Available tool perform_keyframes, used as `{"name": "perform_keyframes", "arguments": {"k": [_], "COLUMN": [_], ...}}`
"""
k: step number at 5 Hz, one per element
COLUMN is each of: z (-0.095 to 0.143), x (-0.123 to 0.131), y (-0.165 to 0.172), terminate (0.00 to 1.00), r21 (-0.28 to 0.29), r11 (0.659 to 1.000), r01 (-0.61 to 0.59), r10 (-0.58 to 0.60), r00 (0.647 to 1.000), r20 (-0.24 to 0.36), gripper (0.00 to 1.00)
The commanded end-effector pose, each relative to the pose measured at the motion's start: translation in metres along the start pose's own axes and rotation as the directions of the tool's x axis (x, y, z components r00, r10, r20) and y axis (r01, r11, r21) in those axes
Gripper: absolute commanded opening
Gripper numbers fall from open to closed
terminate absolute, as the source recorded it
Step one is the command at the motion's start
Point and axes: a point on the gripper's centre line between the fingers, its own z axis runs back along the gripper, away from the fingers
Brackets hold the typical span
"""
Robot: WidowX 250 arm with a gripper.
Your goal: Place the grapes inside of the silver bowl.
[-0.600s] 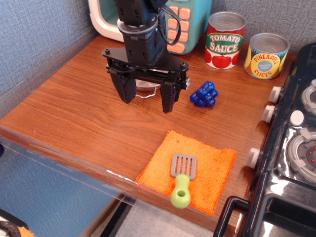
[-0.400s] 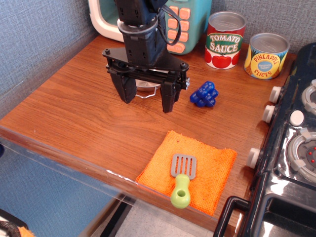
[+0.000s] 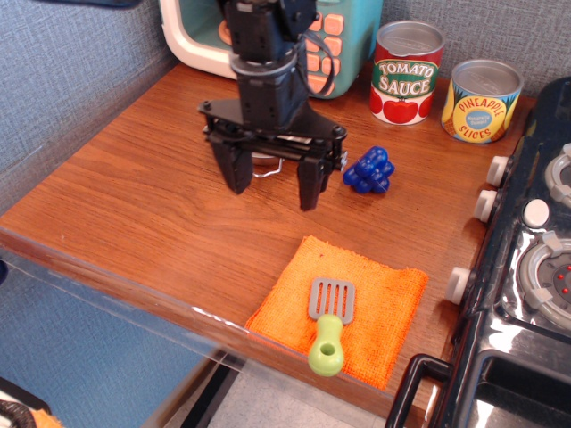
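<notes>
The grapes (image 3: 370, 170), a small glossy blue cluster, lie on the wooden counter (image 3: 134, 178) just right of my gripper. My gripper (image 3: 273, 185) is open and empty, fingers pointing down, hanging a little above the counter. The silver bowl (image 3: 266, 161) is mostly hidden behind the gripper; only a bit of its rim and a wire loop handle show between the fingers.
A tomato sauce can (image 3: 407, 72) and a pineapple slices can (image 3: 481, 100) stand at the back right. A toy microwave (image 3: 201, 36) is at the back. An orange cloth (image 3: 343, 308) with a green-handled spatula (image 3: 329, 323) lies near the front edge. A toy stove (image 3: 526, 267) is at the right.
My gripper has shifted a little to the right, toward the grapes, still open. The grapes and the bowl have not moved.
</notes>
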Motion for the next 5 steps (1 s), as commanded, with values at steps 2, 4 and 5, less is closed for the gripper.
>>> {"name": "perform_keyframes", "arguments": {"k": [2, 4, 5], "z": [-0.006, -0.024, -0.03], "x": [0.089, 0.104, 0.105], "y": [-0.012, -0.039, -0.051], "terminate": [0.0, 0.0, 0.0], "r21": [-0.015, -0.049, -0.066], "r11": [1.0, 0.999, 0.997], "r01": [-0.003, 0.012, 0.028], "r10": [0.005, -0.008, -0.022], "r00": [0.995, 0.996, 0.996], "r20": [0.099, 0.092, 0.09], "gripper": [1.0, 1.0, 1.0]}}
